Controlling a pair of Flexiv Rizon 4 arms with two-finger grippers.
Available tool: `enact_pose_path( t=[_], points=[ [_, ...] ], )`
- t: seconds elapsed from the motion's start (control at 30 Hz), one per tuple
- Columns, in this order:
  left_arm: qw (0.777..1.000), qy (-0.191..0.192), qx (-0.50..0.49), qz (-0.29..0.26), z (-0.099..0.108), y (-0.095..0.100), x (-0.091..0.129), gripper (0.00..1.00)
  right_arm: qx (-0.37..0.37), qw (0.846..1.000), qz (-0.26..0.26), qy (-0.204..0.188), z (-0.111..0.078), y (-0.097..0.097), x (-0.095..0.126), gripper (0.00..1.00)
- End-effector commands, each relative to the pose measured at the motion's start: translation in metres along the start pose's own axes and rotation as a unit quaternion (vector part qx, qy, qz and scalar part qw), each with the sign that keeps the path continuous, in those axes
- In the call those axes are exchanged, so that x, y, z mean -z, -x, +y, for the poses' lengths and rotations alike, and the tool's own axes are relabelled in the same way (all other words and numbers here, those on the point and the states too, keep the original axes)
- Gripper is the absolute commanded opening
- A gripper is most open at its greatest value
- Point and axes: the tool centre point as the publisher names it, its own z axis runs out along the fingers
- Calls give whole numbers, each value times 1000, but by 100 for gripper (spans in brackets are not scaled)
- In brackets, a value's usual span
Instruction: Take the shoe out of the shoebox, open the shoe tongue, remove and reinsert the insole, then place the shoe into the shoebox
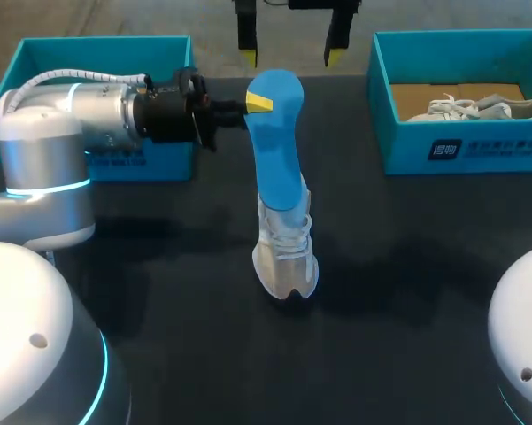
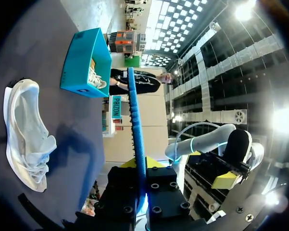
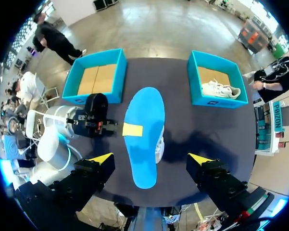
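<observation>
My left gripper is shut on a blue insole and holds it in the air above the table's middle. Its yellow tips pinch the insole, seen edge-on in the left wrist view. A white shoe lies on the dark table below the insole, which hides its heel end. My right gripper hangs open high over the far side, empty. From the right wrist view the insole lies ahead of the right gripper, with the shoe peeking out beside it.
A teal shoebox stands at the back left behind my left arm, showing only a cardboard bottom. A second teal shoebox at the back right holds another white shoe.
</observation>
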Motion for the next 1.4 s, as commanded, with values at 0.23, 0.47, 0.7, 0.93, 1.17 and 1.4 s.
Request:
enact_pose_path(
  t=[0.23, 0.47, 0.7, 0.93, 1.17, 1.4],
  points=[
    [1000, 0, 0, 1, 0, 1, 0, 0, 9, 1000, 2, 10, 1, -9, -19, 100],
    [1000, 0, 0, 1, 0, 1, 0, 0, 11, 1000, 9, 7, -2, -14, -27, 100],
    [1000, 0, 0, 1, 0, 1, 0, 0, 19, 1000, 4, 6, -6, -20, -24, 100],
    [1000, 0, 0, 1, 0, 1, 0, 0, 21, 1000, 4, 1, -6, -20, -23, 100],
    [1000, 0, 0, 1, 0, 1, 0, 0, 21, 1000, 4, 1, -6, -20, -23, 100],
    [1000, 0, 0, 1, 0, 1, 0, 0, 12, 996, 80, 25, -5, -5, -24, 100]
  ],
)
